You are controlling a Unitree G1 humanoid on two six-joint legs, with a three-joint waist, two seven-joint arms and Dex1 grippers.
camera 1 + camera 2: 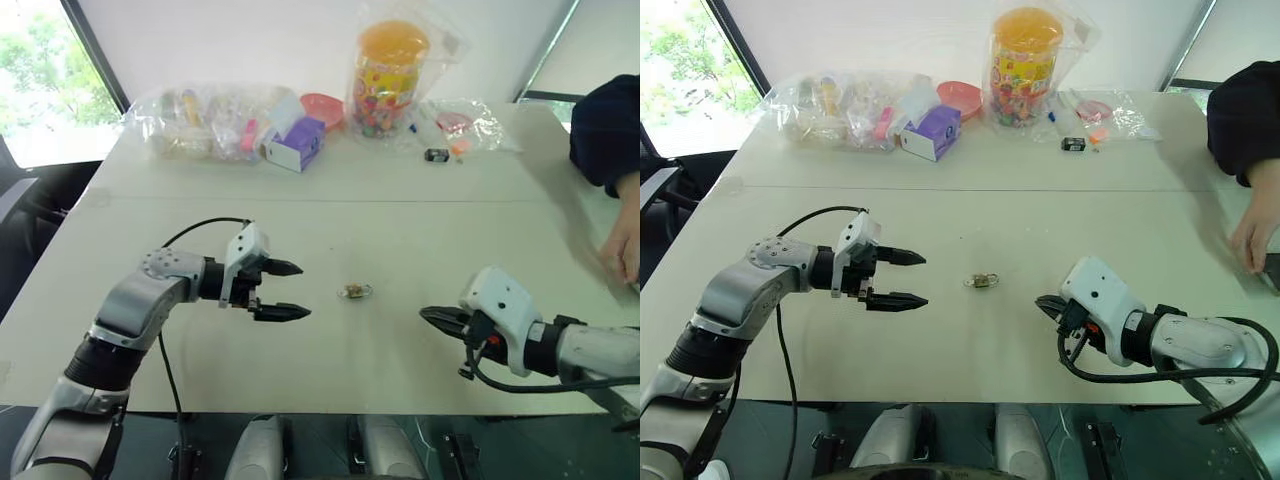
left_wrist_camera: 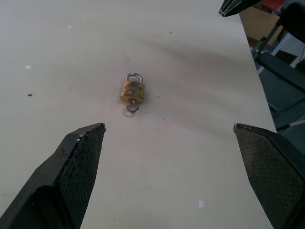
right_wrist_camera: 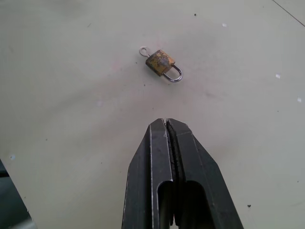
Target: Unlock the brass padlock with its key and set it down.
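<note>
The brass padlock (image 1: 354, 291) lies flat on the cream table (image 1: 400, 230), midway between my two grippers. Its silvery shackle (image 2: 134, 76) looks seated in the body. The key (image 2: 132, 107) sticks out of the padlock's bottom, with its small ring bow lying on the table. My left gripper (image 1: 288, 290) hovers to the padlock's left, wide open and pointing toward it, holding nothing. My right gripper (image 1: 428, 314) sits to the padlock's right, shut and empty, its tip aimed at the lock. In the right wrist view the padlock (image 3: 163, 65) lies just beyond the closed fingers (image 3: 174, 157).
Along the table's far edge stand plastic bags of items (image 1: 205, 120), a purple and white box (image 1: 295, 143), a pink bowl (image 1: 322, 106), a tall candy jar (image 1: 386, 75) and a small black box (image 1: 436, 154). A person's hand (image 1: 622, 240) and dark sleeve (image 1: 605, 125) rest at the right edge.
</note>
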